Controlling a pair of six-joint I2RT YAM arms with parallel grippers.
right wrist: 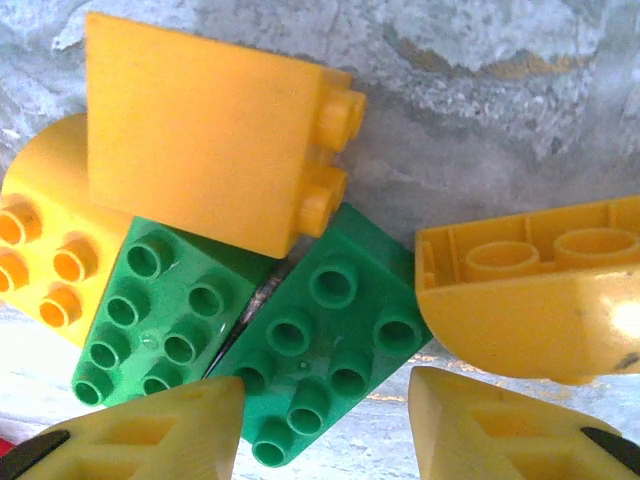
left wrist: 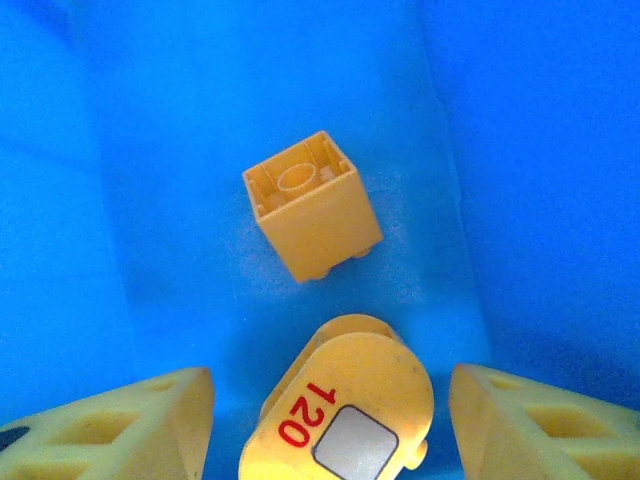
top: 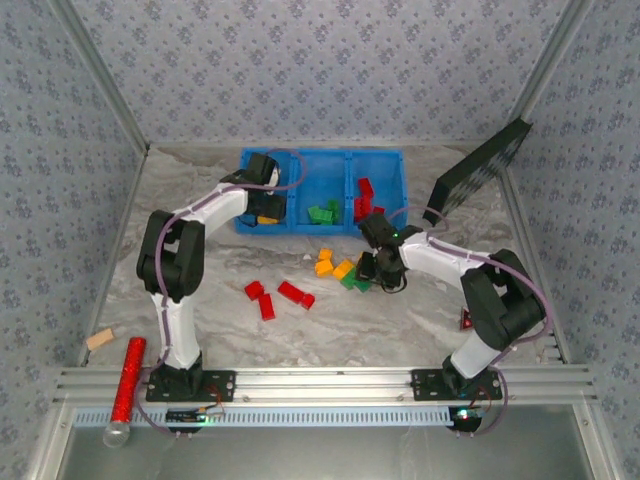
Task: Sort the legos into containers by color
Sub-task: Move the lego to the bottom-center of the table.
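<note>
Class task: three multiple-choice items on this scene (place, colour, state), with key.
1. Over which compartment of the bright blue plastic tray is the left gripper? A left; B middle; C right.
2. The small studded plastic bricks in the middle compartment are: A red; B green; C yellow.
3. The right gripper's jaws are: A shut on a brick; B shut empty; C open.
Key: A, the top view shows it there; B, that pile is green; C, its fingers stand apart above a green brick.
</note>
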